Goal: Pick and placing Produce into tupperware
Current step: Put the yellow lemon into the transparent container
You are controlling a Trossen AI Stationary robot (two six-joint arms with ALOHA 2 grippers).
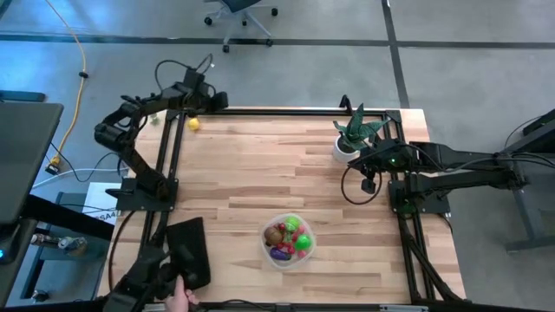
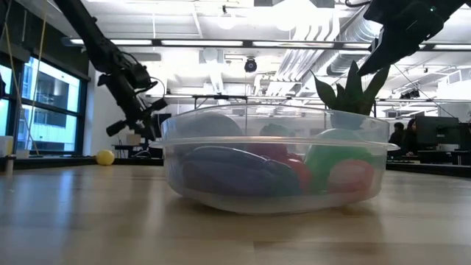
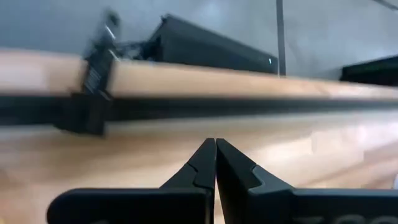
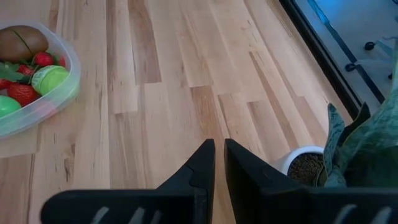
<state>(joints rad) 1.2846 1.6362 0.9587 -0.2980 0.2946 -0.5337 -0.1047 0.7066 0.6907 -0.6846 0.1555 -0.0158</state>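
Counting stock, I log most produce (image 1: 289, 238) inside the tupperware (image 1: 309, 251) at the table's near edge. One yellow piece (image 1: 193, 124) remains beside my left gripper (image 1: 206, 102), jaws together. Right gripper (image 1: 368, 184) waits near the plant (image 1: 357, 130), jaws nearly together.

Left gripper (image 3: 216, 163) pressed closed at the table's (image 1: 260, 173) far left corner; right gripper (image 4: 219, 163) nearly closed over its right part.

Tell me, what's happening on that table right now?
Left gripper shut, empty, far corner. Right gripper shut, by potted plant. Tupperware nearly full; yellow piece still out.
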